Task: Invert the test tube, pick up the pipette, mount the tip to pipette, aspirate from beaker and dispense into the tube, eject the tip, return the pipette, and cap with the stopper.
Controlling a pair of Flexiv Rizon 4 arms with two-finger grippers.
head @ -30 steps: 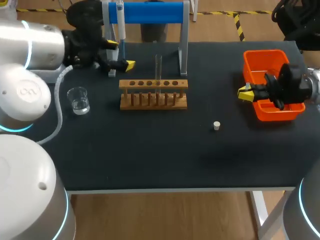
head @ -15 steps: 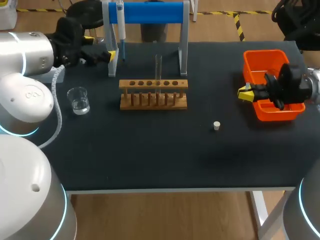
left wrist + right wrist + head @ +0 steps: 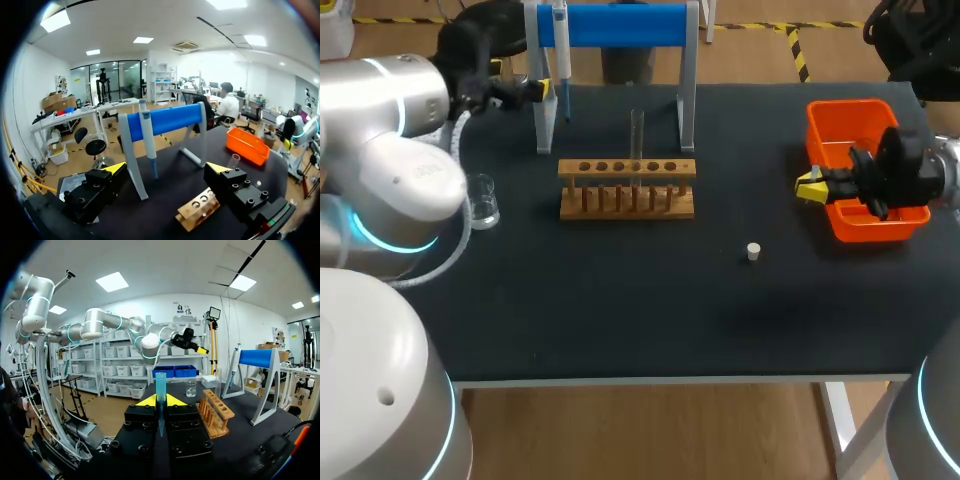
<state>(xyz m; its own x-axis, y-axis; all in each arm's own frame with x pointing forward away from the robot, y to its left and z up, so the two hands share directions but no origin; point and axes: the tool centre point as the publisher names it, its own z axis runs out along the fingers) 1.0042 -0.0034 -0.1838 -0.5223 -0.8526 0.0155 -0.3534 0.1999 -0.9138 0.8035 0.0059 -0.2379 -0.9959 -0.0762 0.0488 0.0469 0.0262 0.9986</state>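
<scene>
Left gripper point(image 3: 166, 168) is spread wide with nothing in it, aimed at the pipette point(image 3: 148, 140) hanging from the blue stand point(image 3: 170, 117). The pipette sits ahead of the gap and is not touched. The wide spread probably lets the fingers pass either side of the pipette body. In the head view this gripper is high at the back of the table point(image 3: 620, 320), just beside the stand's left post. My read is that the step in hand is the pipette pickup.

Right gripper point(image 3: 160, 401) is closed on a blue tip point(image 3: 160, 385), pinched from both sides with the wide end out past the fingertips. It is likely held that way so the pipette can be pushed into it. The gripper hangs at the left edge of the orange bin point(image 3: 850, 105), well apart from the rack point(image 3: 625, 190).

The test tube point(image 3: 636, 135) stands in the rack, so the invert step looks done. The beaker point(image 3: 485, 205) is left of the rack, partly hidden by the left arm. The stopper point(image 3: 753, 251) lies loose between rack and bin, not yet used.
</scene>
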